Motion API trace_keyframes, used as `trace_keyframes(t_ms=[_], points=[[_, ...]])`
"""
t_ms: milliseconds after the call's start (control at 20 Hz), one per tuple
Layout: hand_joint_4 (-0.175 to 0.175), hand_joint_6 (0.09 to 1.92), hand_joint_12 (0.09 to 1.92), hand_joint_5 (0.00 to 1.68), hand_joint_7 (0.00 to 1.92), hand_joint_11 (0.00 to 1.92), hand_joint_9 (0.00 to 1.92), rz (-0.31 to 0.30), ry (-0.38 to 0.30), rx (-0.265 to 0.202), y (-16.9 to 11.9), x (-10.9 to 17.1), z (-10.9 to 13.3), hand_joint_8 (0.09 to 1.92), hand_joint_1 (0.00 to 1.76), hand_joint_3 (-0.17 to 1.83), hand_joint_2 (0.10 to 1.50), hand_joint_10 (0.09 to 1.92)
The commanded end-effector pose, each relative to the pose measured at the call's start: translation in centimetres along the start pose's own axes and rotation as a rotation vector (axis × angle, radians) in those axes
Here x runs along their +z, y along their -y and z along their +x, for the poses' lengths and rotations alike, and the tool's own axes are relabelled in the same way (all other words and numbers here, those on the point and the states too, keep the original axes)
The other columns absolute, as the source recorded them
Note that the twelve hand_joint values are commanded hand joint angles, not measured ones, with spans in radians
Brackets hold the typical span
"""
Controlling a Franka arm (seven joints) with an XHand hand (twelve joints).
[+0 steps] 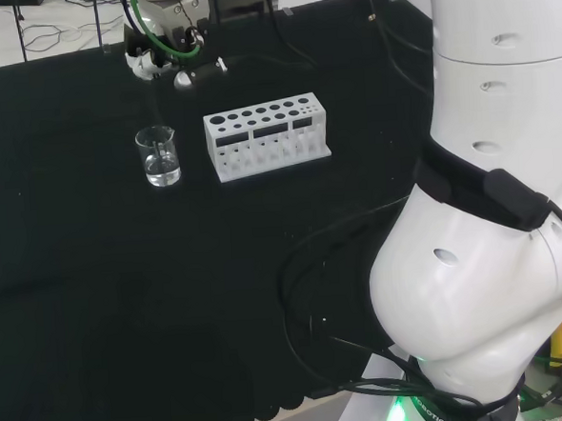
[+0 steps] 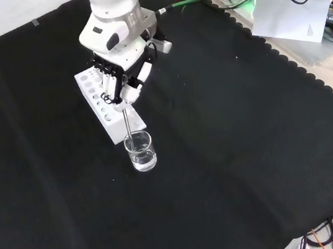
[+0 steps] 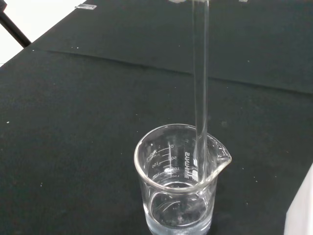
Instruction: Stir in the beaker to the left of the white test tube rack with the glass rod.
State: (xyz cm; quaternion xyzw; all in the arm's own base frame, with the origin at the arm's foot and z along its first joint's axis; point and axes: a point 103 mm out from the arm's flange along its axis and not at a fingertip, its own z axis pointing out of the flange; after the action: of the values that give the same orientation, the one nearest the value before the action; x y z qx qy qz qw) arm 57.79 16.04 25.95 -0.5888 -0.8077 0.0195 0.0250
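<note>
A small clear glass beaker with a pouring spout (image 2: 140, 151) stands upright on the black cloth of the desk (image 2: 252, 149). It holds a low layer of clear liquid at its bottom; in the wrist view the liquid fills only the lowest part, below the printed scale. A thin clear glass rod (image 3: 199, 88) goes down almost vertically into the beaker, close to the wall beside the spout, and its lower end is inside the vessel; whether the tip reaches the liquid cannot be told.

A white plastic test tube rack with round holes on top (image 1: 266, 135) stands just beside the beaker. In the head view the rack is at 3 o'clock from the beaker; in the front view it is at 11 o'clock from it. Its holes look empty.

The black and white hand (image 2: 123, 74) hangs above the beaker, at 12 o'clock from it in the front view, in front of the rack. Its fingers point downward and are curled together around the upper end of the rod, so the hand is grasping the rod. The white arm comes in from the top of the front view.
</note>
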Motion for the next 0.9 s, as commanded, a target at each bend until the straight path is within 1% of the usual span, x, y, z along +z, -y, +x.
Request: trace_keyframes(t_ms=[50, 200, 400, 500, 650, 700, 850, 900], points=[[-0.175, 0.55, 0.81, 1.13, 1.23, 1.69, 1.63, -0.009, 0.011, -0.010, 1.3, -0.3, 1.0, 0.92, 1.31, -0.17, 1.11, 0.95], [-0.175, 0.55, 0.81, 1.13, 1.23, 1.69, 1.63, -0.011, 0.000, -0.032, 1.1, -0.2, 2.4, 0.92, 1.31, -0.17, 1.11, 0.95], [-0.175, 0.55, 0.81, 1.13, 1.23, 1.69, 1.63, -0.010, 0.001, -0.045, 0.3, -0.1, 3.2, 0.92, 1.31, -0.17, 1.11, 0.95], [-0.175, 0.55, 0.81, 1.13, 1.23, 1.69, 1.63, -0.005, 0.019, -0.045, -0.4, 0.0, 3.8, 0.92, 1.31, -0.17, 1.11, 0.95], [-0.175, 0.55, 0.81, 1.13, 1.23, 1.69, 1.63, -0.001, -0.005, -0.045, -0.8, -0.2, 2.9, 0.92, 1.31, -0.17, 1.11, 0.95], [-0.175, 0.55, 0.81, 1.13, 1.23, 1.69, 1.63, -0.009, -0.010, -0.060, -0.8, -0.4, 2.4, 0.92, 1.31, -0.17, 1.11, 0.95], [-0.175, 0.55, 0.81, 1.13, 1.23, 1.69, 1.63, -0.021, -0.004, -0.059, -0.9, -0.5, 1.9, 0.91, 1.31, -0.17, 1.11, 0.95], [-0.175, 0.55, 0.81, 1.13, 1.23, 1.69, 1.63, -0.025, 0.009, -0.056, -0.9, -0.6, 1.8, 0.91, 1.31, -0.17, 1.11, 0.95]])
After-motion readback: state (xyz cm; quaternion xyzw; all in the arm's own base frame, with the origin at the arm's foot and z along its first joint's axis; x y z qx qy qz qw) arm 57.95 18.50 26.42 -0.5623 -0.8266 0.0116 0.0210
